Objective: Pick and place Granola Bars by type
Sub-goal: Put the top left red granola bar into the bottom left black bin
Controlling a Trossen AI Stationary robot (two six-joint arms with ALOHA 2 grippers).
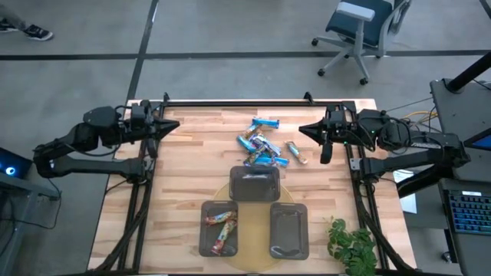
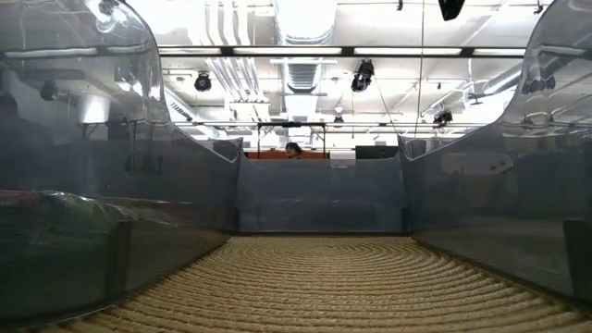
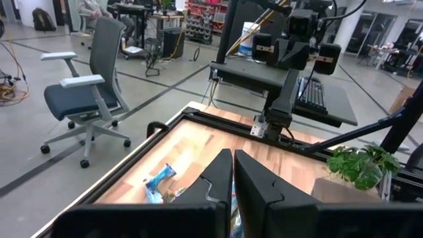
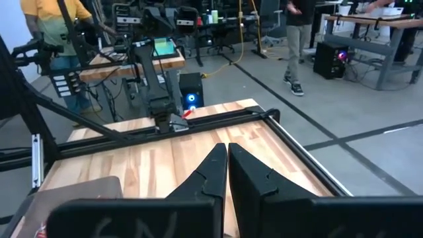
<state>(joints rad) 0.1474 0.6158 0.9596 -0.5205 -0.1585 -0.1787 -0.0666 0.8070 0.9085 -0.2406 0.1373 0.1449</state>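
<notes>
Both closed tools, left [image 1: 175,125] and right [image 1: 302,127], flank piled Granola Bars [image 1: 263,144] above three trays [image 1: 255,184].

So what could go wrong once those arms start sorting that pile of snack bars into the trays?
The bars lie heaped, overlapping one another, so a gripper might pinch two at once or knock neighbours aside. The three trays sit close together on a round mat, so a dropped bar could land in the wrong one. Both the left gripper and right gripper are shut and parked at the table's sides; reaching in together, they could collide.
</notes>
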